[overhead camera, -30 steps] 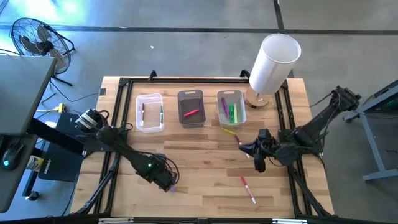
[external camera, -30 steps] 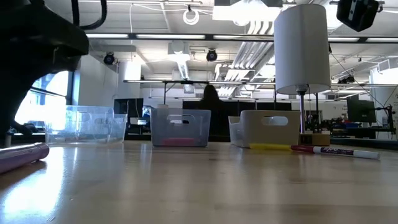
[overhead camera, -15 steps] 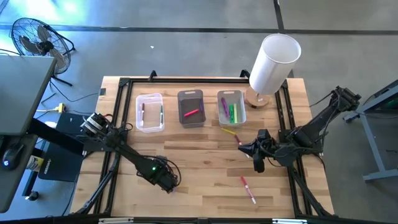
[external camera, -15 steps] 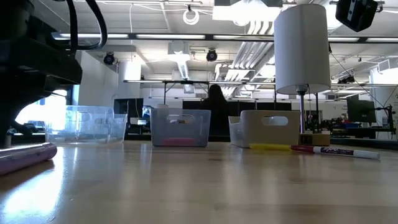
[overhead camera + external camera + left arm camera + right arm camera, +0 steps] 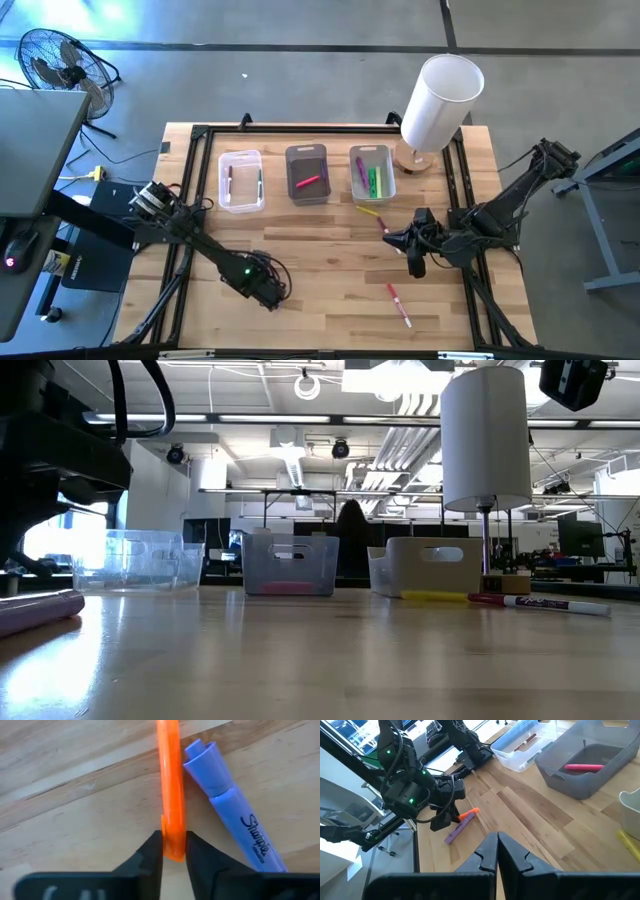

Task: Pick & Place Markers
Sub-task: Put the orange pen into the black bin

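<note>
An orange marker and a purple marker lie side by side on the wooden table near its front left. My left gripper stands over them, shut on the orange one; it also shows in the right wrist view. My right gripper is shut and empty over the table's right half. A yellow marker, a red marker and a red-and-white marker lie flat on the table near it. More markers lie in three bins. My left gripper pinches the orange marker's near end between its two fingers. The fingers come from above, pointing straight down, one on each long side of the barrel. The rest of the marker reaches out past the fingertips, low over the table beside the purple marker.
Three small bins stand in a row at the back: a clear one, a grey one and a clear one with green markers. A tall white cylinder on a stand is at the back right. Black frame rails run along the table's sides.
My left gripper has moved down a little, over the orange and purple markers. The purple marker has slid slightly on the table.
</note>
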You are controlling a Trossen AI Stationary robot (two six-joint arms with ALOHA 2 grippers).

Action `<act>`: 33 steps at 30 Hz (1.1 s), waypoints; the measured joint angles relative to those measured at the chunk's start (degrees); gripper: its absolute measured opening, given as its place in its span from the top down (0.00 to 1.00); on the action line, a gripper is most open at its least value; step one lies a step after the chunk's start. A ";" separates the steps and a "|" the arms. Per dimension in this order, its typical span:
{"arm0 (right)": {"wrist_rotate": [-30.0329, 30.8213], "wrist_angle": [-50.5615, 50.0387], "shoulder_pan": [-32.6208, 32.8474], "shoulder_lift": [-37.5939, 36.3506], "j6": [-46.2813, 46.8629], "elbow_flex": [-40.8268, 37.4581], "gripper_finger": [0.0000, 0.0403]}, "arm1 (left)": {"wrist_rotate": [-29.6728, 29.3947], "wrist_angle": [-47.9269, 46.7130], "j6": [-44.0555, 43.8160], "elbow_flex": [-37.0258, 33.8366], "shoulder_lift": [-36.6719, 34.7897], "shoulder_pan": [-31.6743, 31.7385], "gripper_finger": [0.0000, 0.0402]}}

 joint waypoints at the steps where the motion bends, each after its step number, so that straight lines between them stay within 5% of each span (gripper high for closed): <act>1: -0.16 -0.01 0.01 0.00 0.00 0.00 1.00 | 0.55 -0.05 0.00 0.00 0.00 0.00 0.88; 12: -0.87 -0.69 -0.01 0.00 -1.13 0.00 1.00 | 0.33 -7.52 -6.01 -0.26 -5.09 -3.53 0.90; 21: -0.84 -0.94 -1.19 0.00 -1.36 0.00 1.00 | -32.29 -7.51 -12.96 2.92 -15.64 -11.36 0.90; 25: -0.84 -0.94 -2.38 0.00 -1.42 0.00 1.00 | -38.91 -6.67 -6.45 5.48 -16.65 -10.44 0.90; 33: -1.43 -0.94 -5.45 0.22 -4.56 0.00 1.00 | -32.94 5.75 19.98 7.58 -16.85 2.96 0.90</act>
